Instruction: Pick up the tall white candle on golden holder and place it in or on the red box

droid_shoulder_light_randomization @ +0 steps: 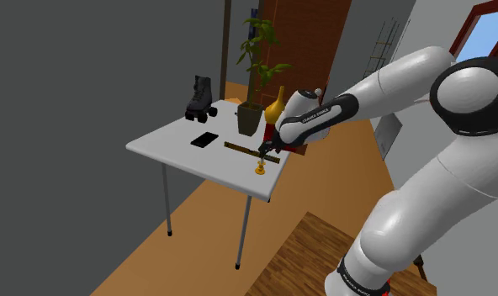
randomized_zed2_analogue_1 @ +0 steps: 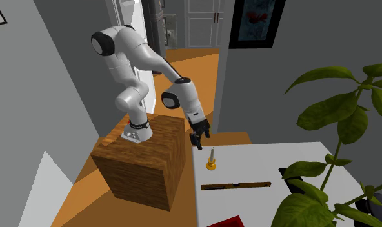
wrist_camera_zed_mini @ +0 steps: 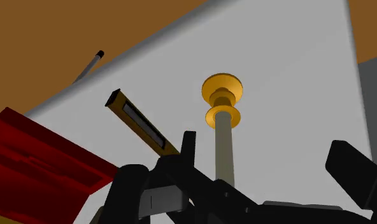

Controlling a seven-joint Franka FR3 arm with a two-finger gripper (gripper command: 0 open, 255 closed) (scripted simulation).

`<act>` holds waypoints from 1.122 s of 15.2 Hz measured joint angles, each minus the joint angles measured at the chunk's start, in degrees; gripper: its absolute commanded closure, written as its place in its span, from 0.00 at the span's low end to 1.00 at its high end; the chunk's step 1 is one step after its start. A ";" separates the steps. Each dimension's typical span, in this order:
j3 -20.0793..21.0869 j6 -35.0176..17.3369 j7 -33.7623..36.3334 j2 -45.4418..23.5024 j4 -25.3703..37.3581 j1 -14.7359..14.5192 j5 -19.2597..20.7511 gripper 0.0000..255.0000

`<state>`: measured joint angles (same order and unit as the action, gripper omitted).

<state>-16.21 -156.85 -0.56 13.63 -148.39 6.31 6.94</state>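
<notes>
A thin pale candle stands upright in a small golden holder near the white table's edge. In the wrist view it rises between my open fingers, nearer one of them, and neither touches it. My black gripper hangs just above the candle. In the second exterior view the gripper sits up and left of the candle. The red box lies beyond a long brown level. In the shoulder view the red box is mostly hidden behind the gripper.
On the table are a black roller skate, a flat black phone, a potted plant, a golden vase and the level. Plant leaves fill the second exterior view's right. My wooden stand is beside the table.
</notes>
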 measured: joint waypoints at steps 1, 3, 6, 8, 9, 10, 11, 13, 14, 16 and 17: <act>-0.69 -2.48 -0.62 -2.09 0.51 -0.40 -1.19 0.00; -2.41 -6.70 -3.02 -5.75 1.36 -1.29 -4.25 0.00; -3.14 -9.44 -5.03 -9.14 2.46 -2.34 -7.35 0.00; -3.44 -10.98 -6.84 -11.36 3.10 -3.00 -9.85 0.00; -3.54 -11.65 -8.06 -12.50 3.50 -3.27 -11.38 0.00; -3.42 -12.46 -9.09 -13.63 3.75 -3.52 -12.92 0.00; -3.35 -12.89 -9.95 -14.36 3.98 -3.58 -14.02 0.00; -3.26 -13.23 -10.58 -14.91 4.17 -3.59 -14.85 0.00; -3.24 -13.28 -10.67 -14.99 4.20 -3.59 -14.98 0.00; -3.22 -13.32 -10.75 -15.06 4.23 -3.59 -15.07 0.00; -3.22 -13.33 -10.75 -15.07 4.24 -3.59 -15.09 0.00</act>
<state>-19.43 -170.18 -11.32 -1.44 -144.15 2.72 -8.15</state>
